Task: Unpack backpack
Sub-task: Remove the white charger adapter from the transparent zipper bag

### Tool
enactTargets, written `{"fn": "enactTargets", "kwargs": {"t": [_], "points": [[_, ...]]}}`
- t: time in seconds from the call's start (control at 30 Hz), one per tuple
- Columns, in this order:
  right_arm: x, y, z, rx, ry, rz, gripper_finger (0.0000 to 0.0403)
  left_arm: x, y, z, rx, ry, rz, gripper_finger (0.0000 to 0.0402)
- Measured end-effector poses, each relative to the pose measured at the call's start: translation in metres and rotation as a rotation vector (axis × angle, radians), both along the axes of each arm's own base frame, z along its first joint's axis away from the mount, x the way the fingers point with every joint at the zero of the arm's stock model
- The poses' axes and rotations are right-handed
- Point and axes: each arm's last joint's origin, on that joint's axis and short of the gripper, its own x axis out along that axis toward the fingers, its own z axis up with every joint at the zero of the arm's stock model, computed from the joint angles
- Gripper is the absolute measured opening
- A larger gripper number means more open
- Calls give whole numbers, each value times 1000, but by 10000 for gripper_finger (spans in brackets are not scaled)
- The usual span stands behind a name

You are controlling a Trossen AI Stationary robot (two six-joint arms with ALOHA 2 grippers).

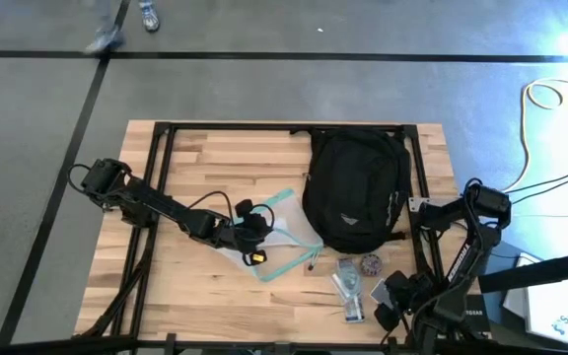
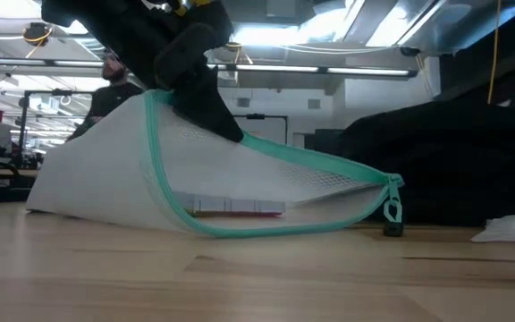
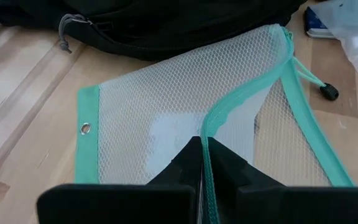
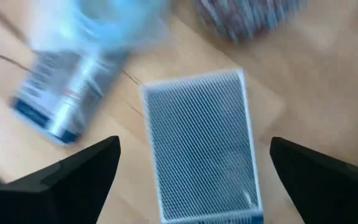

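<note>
On the wooden bench (image 1: pixel 195 148) we see the left claw (image 3: pixel 202 163) pinching the mesh pouch (image 3: pixel 166 112)'s teal zip edge beside the backpack (image 1: pixel 355 187); the right claw (image 4: pixel 194 180) gapes wide over a striped card box (image 4: pixel 201 143); lifting by the edge could, we judge, spill the pouch's contents.

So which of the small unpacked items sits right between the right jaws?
The flat blue-and-white striped box. It lies centred between the open right jaws, while the plastic-wrapped packet and the speckled round item lie off to the sides.
</note>
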Motion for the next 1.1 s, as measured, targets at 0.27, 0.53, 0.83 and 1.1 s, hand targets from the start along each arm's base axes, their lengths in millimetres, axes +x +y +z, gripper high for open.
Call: {"fn": "enactTargets", "kwargs": {"t": [0.27,0.53,0.83,1.1], "points": [[67,-27,36,-196,-345,230,371,1,-1,1,-39,-17,-1,0],[170,-48,27,-304,-519,589,344,1,-5,1,-41,-24,-24,0],[232,-80,-34,-232,-495,741,315,2,-14,4,-108,-58,-94,0],[250,-84,-55,-344,-555,821,314,4,-17,8,-131,-102,-120,0]]}}
